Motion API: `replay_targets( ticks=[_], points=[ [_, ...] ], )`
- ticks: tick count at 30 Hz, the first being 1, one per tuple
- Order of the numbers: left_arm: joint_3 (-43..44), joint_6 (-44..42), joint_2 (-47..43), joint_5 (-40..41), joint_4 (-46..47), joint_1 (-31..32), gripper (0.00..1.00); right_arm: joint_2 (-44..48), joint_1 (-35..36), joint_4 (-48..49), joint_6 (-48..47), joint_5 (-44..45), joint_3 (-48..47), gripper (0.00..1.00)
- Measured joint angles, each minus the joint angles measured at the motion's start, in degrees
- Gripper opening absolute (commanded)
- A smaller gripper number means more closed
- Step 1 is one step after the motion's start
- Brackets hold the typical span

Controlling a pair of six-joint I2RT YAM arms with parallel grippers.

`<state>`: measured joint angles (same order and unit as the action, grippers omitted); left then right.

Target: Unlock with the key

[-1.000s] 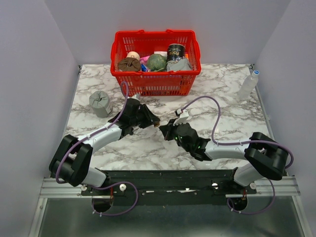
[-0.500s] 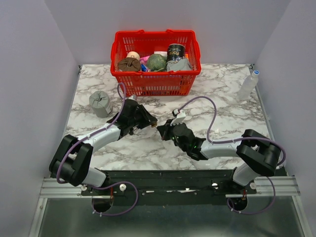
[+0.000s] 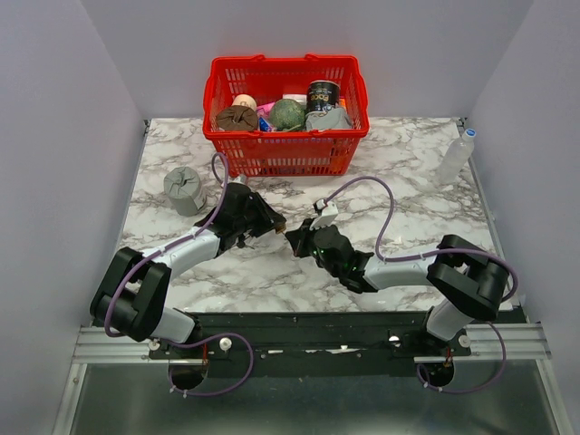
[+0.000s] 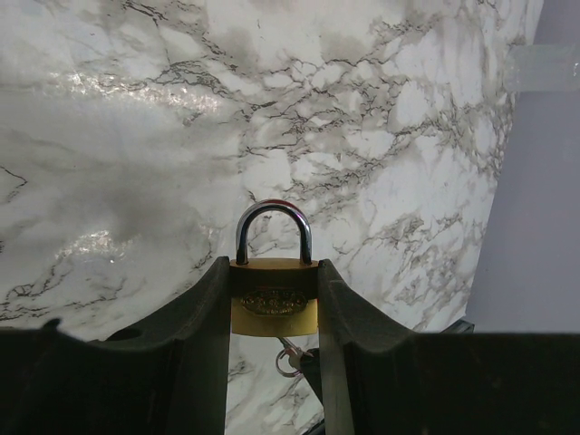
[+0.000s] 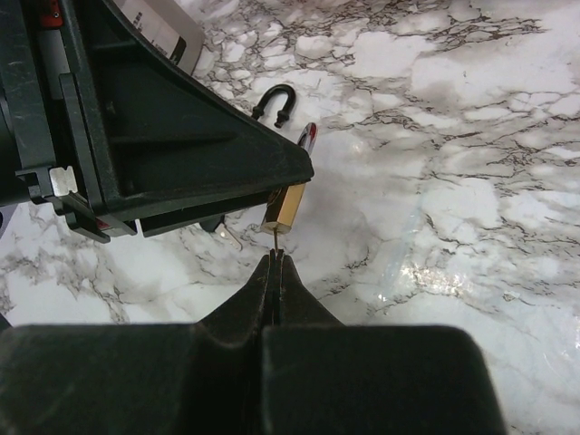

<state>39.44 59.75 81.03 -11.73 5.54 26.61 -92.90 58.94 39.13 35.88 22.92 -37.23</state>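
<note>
1. Two grippers meet close together over the middle of the white marble-patterned table (image 3: 408, 181), on the near side of the red plastic basket (image 3: 285, 154).
2. Left gripper (image 4: 274, 268): the fingers are clamped on the two flanks of the small brass padlock (image 4: 274, 304). Its silver shackle is seated in the body. The keyway end faces the other arm.
3. Right gripper (image 5: 276, 263): the fingers are pressed together on the small key (image 5: 274, 240). Only a thin sliver of metal blade shows between the fingertips and the padlock's underside. The head is hidden inside the grip.
4. Key position: the blade tip is at the padlock's keyway, on the line between the two grippers. How deep it sits cannot be told.
5. Judgement: seating or turning the key is the step in hand, and the shackle is not yet released.
6. Risks:
   - The pinch on so thin a key looks slight, so a twist may roll the key in the fingers rather than turn the cylinder.
   - Any misalignment between the arms may bend the blade or lever the padlock askew in the left grip.
   - A turn attempted before the blade is fully seated would likely jam.
</note>
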Motion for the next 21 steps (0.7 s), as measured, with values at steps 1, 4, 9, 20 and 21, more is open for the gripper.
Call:
replay_targets(
  ticks=[1,4,9,20,21],
  points=[
    [-0.02,0.02,0.0,0.0,0.07,-0.02,0.0,-0.09,0.0,0.02,0.13,0.0,0.0,0.01],
    [-0.09,0.13,-0.02,0.09,0.26,-0.07,0.0,-0.33,0.0,0.04,0.52,-0.02,0.0,0.01],
    [-0.15,0.48,-0.15,0.07,0.87,-0.2,0.0,-0.87,0.0,0.07,1.11,-0.5,0.0,0.01],
    [-0.15,1.31,-0.68,-0.9,2.1,-0.17,0.0,-1.27,0.13,0.04,1.79,-0.98,-0.02,0.01],
    [-0.15,1.31,-0.68,-0.92,2.1,-0.17,0.0,-1.27,0.13,0.04,1.84,-0.98,-0.02,0.01]
  ],
)
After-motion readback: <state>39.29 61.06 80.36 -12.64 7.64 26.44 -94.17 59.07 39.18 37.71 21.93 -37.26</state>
